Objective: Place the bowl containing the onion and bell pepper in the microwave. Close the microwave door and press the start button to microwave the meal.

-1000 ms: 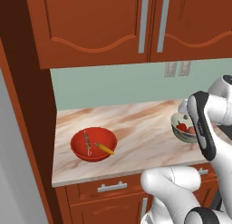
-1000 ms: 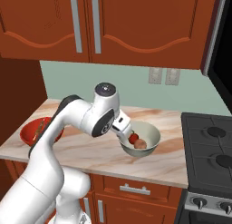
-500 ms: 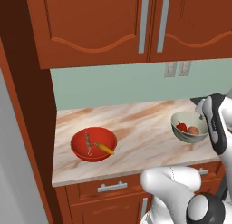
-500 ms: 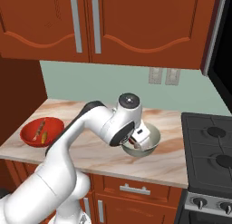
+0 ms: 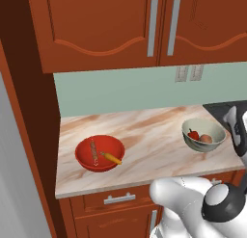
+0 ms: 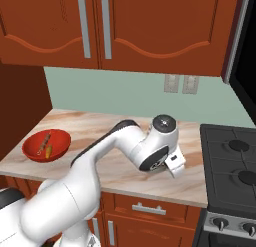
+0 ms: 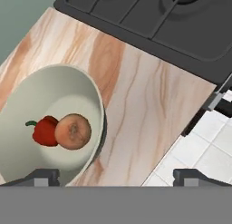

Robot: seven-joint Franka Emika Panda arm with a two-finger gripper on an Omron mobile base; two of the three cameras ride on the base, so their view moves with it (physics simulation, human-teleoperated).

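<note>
Hand view: gripper (image 7: 115, 175) spread wide, empty, above the counter (image 7: 136, 114) just beside the bowl (image 7: 27, 94) holding onion (image 7: 73, 131) and bell pepper (image 7: 44, 130). Ceramic likely heavy, rigid, slick, breakable; pinch the rim (image 7: 100, 123) nearest the stove (image 7: 149, 23).

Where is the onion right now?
The onion sits in the cream bowl beside the red bell pepper, on the counter's right end near the stove.
</note>
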